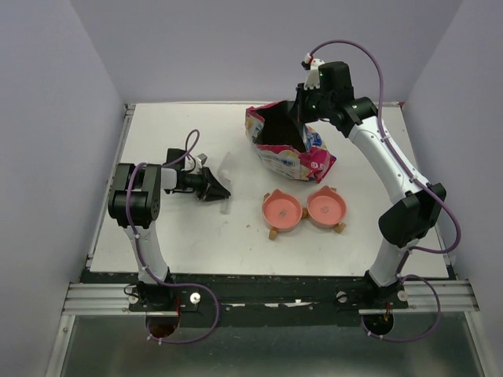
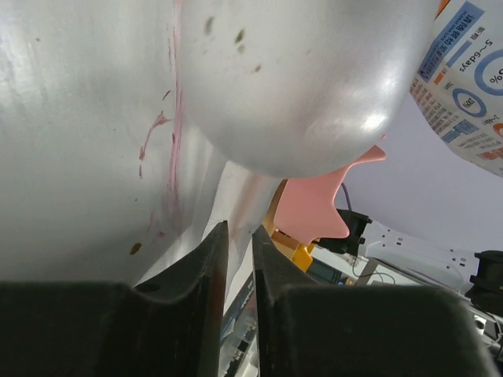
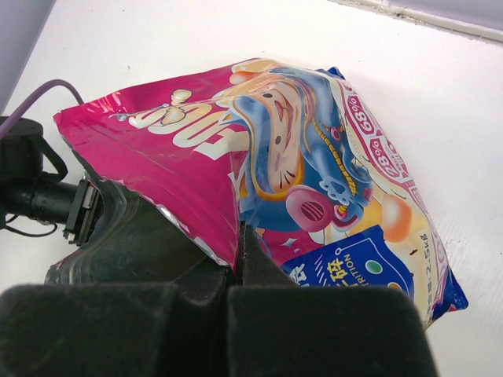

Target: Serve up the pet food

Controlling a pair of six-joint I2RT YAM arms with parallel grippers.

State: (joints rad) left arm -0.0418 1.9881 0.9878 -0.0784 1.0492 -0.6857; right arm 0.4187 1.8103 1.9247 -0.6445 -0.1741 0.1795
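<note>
The printed pink-edged bag (image 1: pixel 287 153) lies at the back of the table with its dark mouth (image 1: pixel 277 129) open toward the left. My right gripper (image 1: pixel 303 128) is shut on the bag's upper rim, and the wrist view shows the pink foil edge (image 3: pixel 196 204) pinched between the jaws of the gripper (image 3: pixel 238 228). The pet food is hidden inside the bag. My left gripper (image 1: pixel 222 191) is shut on the handle of a pale scoop (image 1: pixel 225 174), left of the bag. The scoop's bowl (image 2: pixel 299 86) fills the left wrist view above the gripper (image 2: pixel 240 228) and holds only a few crumbs.
The twin salmon-pink cat-eared bowls (image 1: pixel 304 210) stand in front of the bag on yellow feet and look empty. One ear of the bowls (image 2: pixel 318 204) shows beyond the scoop. A wall rim (image 1: pixel 126 141) edges the table on the left.
</note>
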